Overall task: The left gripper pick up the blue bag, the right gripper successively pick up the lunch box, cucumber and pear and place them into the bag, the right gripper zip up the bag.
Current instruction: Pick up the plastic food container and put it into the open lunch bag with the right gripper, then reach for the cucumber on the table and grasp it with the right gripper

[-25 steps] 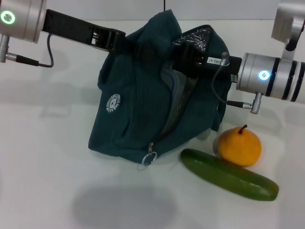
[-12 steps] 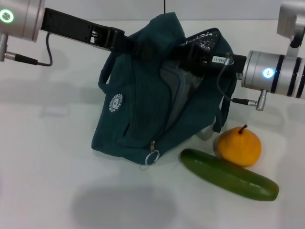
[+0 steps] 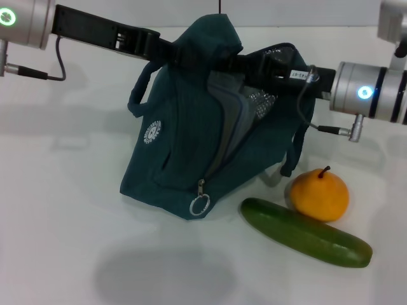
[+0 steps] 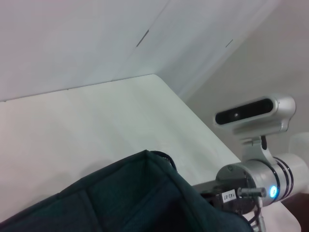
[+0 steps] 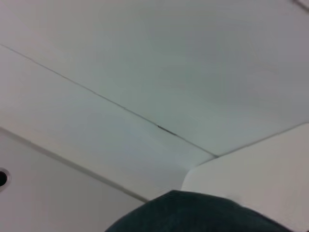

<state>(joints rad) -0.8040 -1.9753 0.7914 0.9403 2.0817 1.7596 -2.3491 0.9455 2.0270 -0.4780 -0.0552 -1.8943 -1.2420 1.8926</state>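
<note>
Cucumber: long, dark green, lay flat on the white tabletop nearest the robot, well below the right claw and angled away from the bag's foot. Pear: yellow-orange with a short dark stem, sat upright just behind the cucumber and touching it, below the right claw and beside the bag's right lower corner. Blue bag: dark teal fabric, stood on the tabletop between the two claws with its top lifted; the white round logo faced the robot's left, the metal ring pull hung at the low end of the open zipper, and silver foil lining showed at the mouth by the right claw. One rounded handle drooped below the left claw, another hung on the side under the right claw. Left claw: reached in from the left at the bag's upper edge, closed on the fabric and holding it up. Right claw: reached in from the right, its tip at the bag's open mouth; whether its fingers were spread or closed could not be told. Lunch box: not visible in any view. The left wrist view showed the bag's top edge and, beyond it, the right arm's silver-grey joint housing.
</note>
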